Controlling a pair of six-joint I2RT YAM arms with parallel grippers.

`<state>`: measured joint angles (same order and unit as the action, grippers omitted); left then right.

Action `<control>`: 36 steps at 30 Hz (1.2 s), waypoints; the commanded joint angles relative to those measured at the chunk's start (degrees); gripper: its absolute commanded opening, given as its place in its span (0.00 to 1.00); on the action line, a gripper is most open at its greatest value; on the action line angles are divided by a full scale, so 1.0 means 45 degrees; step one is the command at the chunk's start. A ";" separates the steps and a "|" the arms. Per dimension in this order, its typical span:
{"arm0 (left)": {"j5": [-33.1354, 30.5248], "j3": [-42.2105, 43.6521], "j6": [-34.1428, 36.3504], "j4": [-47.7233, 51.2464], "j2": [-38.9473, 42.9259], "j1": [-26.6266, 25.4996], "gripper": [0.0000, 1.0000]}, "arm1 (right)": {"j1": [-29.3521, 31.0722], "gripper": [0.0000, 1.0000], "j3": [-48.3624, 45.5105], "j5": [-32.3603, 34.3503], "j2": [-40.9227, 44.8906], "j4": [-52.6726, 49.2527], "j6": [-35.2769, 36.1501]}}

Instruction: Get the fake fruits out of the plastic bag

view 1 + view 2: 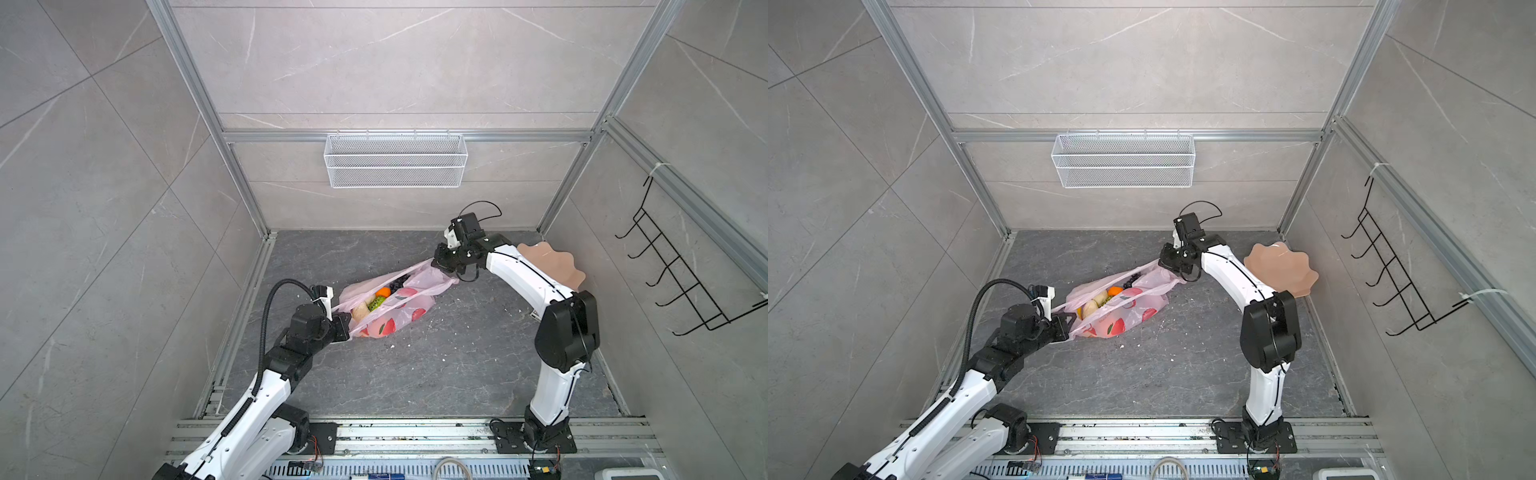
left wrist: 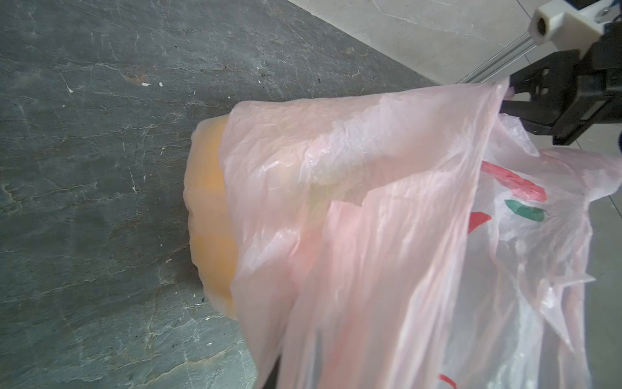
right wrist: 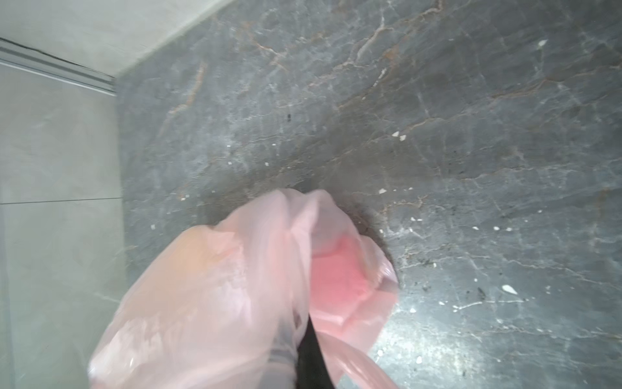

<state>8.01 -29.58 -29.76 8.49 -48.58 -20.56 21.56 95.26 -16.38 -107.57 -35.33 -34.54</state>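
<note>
Pink plastic bag (image 2: pixel 370 202) film is crowding both wrist views, with an orange-yellow shape showing through it. In both top views the bag is lying on the dark table (image 1: pixel 415 374), pulled taut between the two arms. The left hand (image 1: pixel 344 328) is clenching the handle at one end, and the right hand (image 1: pixel 436 262) is clenching the handle at the other.

The fake fruits (image 1: pixel 1100 300) are all sitting inside, showing through the narrow mouth: an orange (image 1: pixel 384 292), a bumpy green fruit (image 1: pixel 375 304), a beige lumpy one (image 1: pixel 359 312) and dark grapes (image 1: pixel 397 283). None is lying out on the table.

I judge the thin film is risking a tear if the arms are pulling further apart. The stretch is also narrowing the mouth to a slit, trapping the fruits. With both hands busy, neither is reaching in. Tipping the bag could send round fruits rolling away.
</note>
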 commanded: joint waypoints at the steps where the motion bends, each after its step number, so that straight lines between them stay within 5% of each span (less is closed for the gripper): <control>1: -0.0200 -0.0880 0.0012 -0.0339 -0.1352 0.0137 0.00 | 0.0250 0.00 -0.0744 0.0251 0.1017 0.1366 -0.0004; 9: -0.0699 -0.3461 0.0495 -0.0274 -0.4768 -0.0981 0.00 | 0.1506 0.00 -0.1106 0.1894 0.1008 0.1091 0.1112; 11: -0.1043 -0.3696 0.0510 -0.0149 -0.4907 -0.1115 0.00 | 0.1574 0.11 -0.0869 0.2693 0.1005 0.0549 0.1423; 15: -0.1243 -0.3681 0.0636 -0.0051 -0.4851 -0.1154 0.00 | 0.1754 0.48 -0.0760 0.4106 0.1698 -0.0188 0.2159; 20: -0.1510 -0.3436 0.0657 -0.0026 -0.4698 -0.1339 0.00 | 0.3048 0.72 -0.0077 0.7652 0.2462 -0.1851 0.2584; 25: -0.1854 -0.3333 0.0734 -0.0032 -0.4557 -0.1708 0.00 | 0.4668 0.76 0.1072 1.0929 0.2354 -0.3722 0.2077; 36: -0.2645 -0.3300 0.0469 0.0144 -0.4192 -0.2070 0.00 | 0.5976 0.78 0.3178 1.0830 -0.0802 -0.5403 0.0050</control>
<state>-1.72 -44.34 -28.03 9.02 -69.41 -29.39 47.66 108.44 30.70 -107.87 -53.93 -30.22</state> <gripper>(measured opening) 0.046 0.776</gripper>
